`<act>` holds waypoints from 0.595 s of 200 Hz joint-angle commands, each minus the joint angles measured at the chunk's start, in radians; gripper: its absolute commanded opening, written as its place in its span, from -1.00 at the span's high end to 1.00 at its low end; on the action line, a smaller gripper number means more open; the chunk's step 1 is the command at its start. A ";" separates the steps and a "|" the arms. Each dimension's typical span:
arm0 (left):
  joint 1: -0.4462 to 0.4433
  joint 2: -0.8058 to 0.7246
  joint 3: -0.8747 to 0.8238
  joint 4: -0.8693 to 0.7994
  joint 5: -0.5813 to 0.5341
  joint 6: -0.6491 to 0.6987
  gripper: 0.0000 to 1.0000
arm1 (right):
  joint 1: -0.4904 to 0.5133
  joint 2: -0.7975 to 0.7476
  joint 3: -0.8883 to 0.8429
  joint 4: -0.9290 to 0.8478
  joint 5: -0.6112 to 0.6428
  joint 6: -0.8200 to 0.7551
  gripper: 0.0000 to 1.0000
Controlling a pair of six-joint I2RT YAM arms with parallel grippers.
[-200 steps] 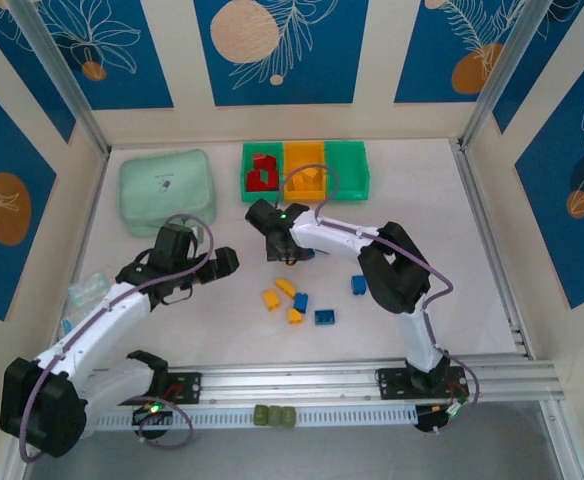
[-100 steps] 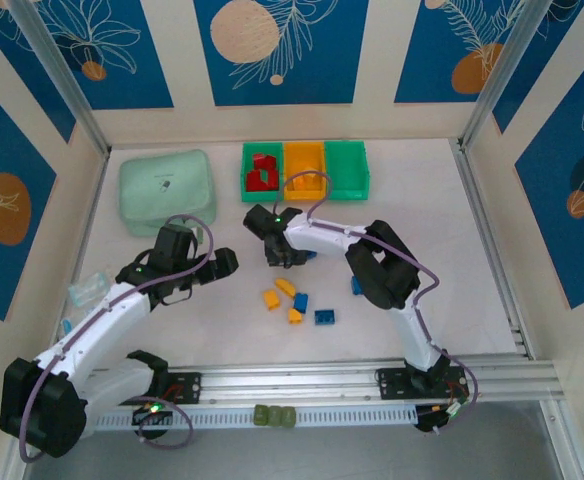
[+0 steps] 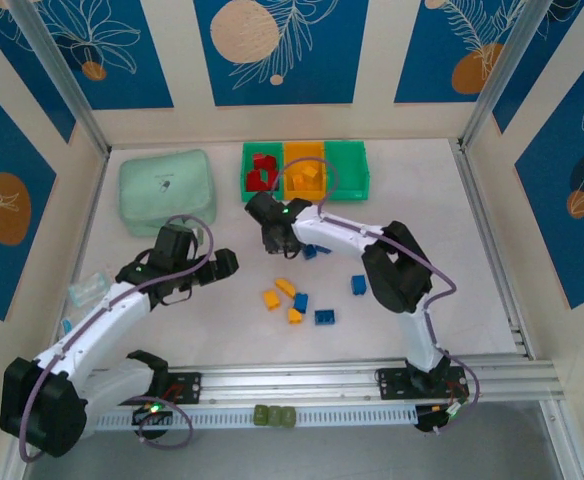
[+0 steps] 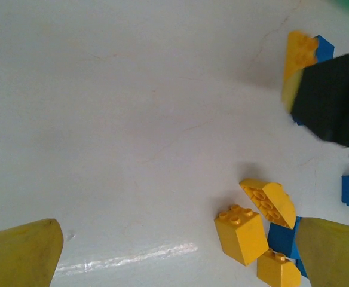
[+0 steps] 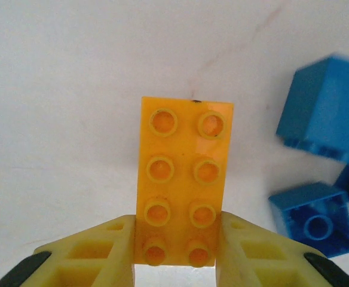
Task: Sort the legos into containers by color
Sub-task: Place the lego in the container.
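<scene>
Legos (image 3: 295, 316): loose yellow and blue ones lie mixed at mid-table, at 5 o'clock from the right gripper. Red and yellow ones sit in the containers.
Containers (image 3: 347, 191): a row of three at 12 o'clock of the table, with red in the left green bin and yellow in the orange middle one.
Right gripper (image 5: 177, 239): clenched on a long yellow-orange brick (image 5: 183, 173), pinching its near end alone. I cannot tell whether it is off the table.
Left gripper (image 4: 177, 236): released, jaws wide, grasping nothing, to the left of the yellow cluster (image 4: 240, 233).
Risk, grip: most of the brick overhangs the fingers. I judge a quick lift or swing could pivot it or let it slip.
Risk, neighbours: blue bricks (image 5: 321, 110) lie just beside at 3 o'clock, and a dragged start could shove them.
Risk, drop: green bins flank the orange one, so an off-centre release would misfile the yellow.
Right wrist view: gives the exact purchase, which the top view hides under the wrist.
Top view: gives the route to 12 o'clock, and the left gripper near at 8 o'clock of the right.
Left wrist view: shows the cluster's studs, and a dark blurred shape at 2 o'clock that I cannot identify.
</scene>
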 commanded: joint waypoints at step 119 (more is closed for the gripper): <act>0.002 0.278 0.205 0.138 0.139 0.025 -0.99 | -0.317 0.399 0.701 -0.059 -0.095 -0.228 0.08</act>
